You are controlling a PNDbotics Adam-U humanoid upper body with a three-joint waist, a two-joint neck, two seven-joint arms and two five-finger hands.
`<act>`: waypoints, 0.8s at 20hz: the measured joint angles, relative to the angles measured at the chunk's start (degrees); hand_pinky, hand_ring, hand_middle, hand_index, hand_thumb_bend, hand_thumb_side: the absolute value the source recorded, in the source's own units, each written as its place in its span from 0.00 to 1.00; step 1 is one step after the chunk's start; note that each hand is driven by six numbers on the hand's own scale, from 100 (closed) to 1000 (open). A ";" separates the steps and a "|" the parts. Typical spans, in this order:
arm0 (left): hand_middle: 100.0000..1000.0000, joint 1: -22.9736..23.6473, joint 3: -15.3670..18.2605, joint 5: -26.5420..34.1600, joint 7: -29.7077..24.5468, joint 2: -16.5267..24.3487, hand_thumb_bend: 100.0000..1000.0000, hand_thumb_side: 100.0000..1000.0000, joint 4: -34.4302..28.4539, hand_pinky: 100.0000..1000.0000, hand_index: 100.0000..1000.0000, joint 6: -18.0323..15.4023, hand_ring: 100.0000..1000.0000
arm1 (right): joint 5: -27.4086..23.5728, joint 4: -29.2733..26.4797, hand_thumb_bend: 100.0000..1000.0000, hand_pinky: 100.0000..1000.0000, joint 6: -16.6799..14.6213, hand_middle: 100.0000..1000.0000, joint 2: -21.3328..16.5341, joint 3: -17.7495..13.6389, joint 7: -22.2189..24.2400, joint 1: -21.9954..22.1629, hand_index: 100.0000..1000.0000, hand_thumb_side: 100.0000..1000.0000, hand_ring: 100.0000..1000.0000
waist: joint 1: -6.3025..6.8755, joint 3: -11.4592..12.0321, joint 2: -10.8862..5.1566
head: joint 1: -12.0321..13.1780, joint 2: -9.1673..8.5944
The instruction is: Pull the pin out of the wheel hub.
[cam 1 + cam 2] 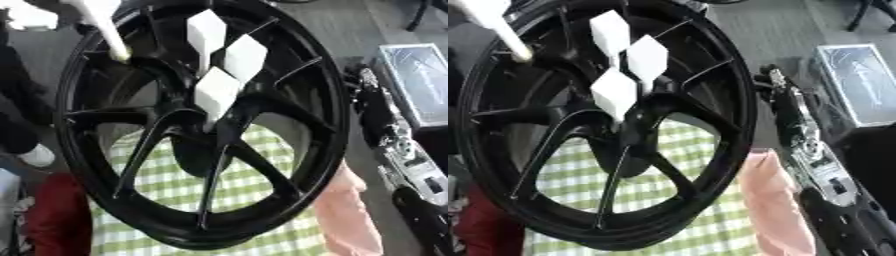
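Observation:
A big black wheel hub (289, 60) lies flat and fills most of both views, its spokes meeting at a dark centre (214, 127). Three white diamond-shaped blocks (614, 92) stick out in a cluster just above that centre; I cannot tell which part of them is the pin. My right arm runs up the right side, black and silver, and my right hand (770, 82) ends beside the rim's right edge, apart from the white blocks. How its fingers stand is not visible. My left hand does not show.
A white rod (105, 32) slants down from the upper left onto the rim. Behind the spokes lies a green-and-white checked cloth (175, 185). There is a pink object (772, 200) lower right, a red one (57, 215) lower left, and a grey case (420, 80) at right.

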 measured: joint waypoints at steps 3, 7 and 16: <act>0.28 8.03 5.72 2.04 5.74 7.51 0.00 0.00 -3.34 0.36 0.27 0.51 0.41 | -0.01 -0.10 0.00 0.95 -0.23 0.72 -0.30 -0.45 -0.33 0.39 0.80 0.75 0.77 | -0.21 0.63 -0.15 | -0.44 -0.05; 0.32 21.71 14.08 4.91 14.90 14.93 0.00 0.00 -5.06 0.37 0.31 0.82 0.43 | -0.08 -0.40 0.00 0.95 -0.49 0.72 -0.47 -0.97 -0.76 0.38 0.80 0.75 0.77 | -0.89 1.36 -0.23 | -0.54 -0.16; 0.58 41.58 24.28 3.76 29.49 15.04 0.08 0.07 0.77 0.58 0.62 2.56 0.64 | -0.58 -1.06 0.00 0.95 -0.86 0.72 -0.47 -1.65 -1.61 0.31 0.80 0.74 0.77 | -2.04 1.81 -0.25 | -0.88 -0.70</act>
